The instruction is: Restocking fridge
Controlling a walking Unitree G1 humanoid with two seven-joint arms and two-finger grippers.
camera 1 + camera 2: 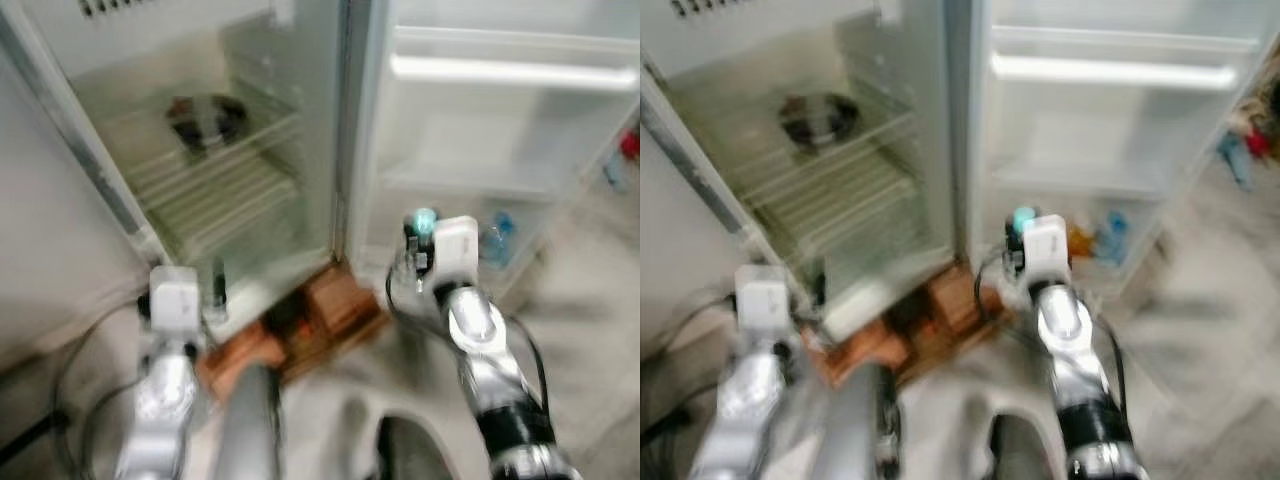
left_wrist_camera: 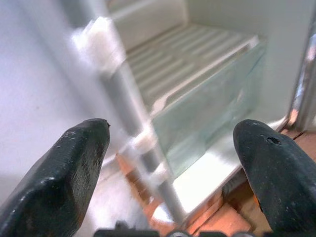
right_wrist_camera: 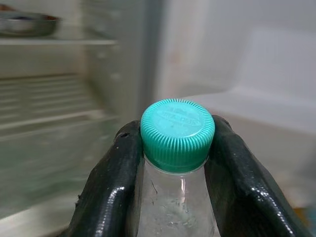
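Now we hold the bottle pinched at its neck in the right gripper, upright before the open fridge, likely ready for the door shelf | left gripper gapes empty near the lower shelves | wrist view reveals the ribbed teal cap; head views show a dark bowl far inside.

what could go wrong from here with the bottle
The right claw pinches the bottle only at its neck under the green cap, so it could swing or slip as the arm moves. The head views are blurred, so the robot seems to be moving; the bottle might knock the open fridge door or its shelf rail.
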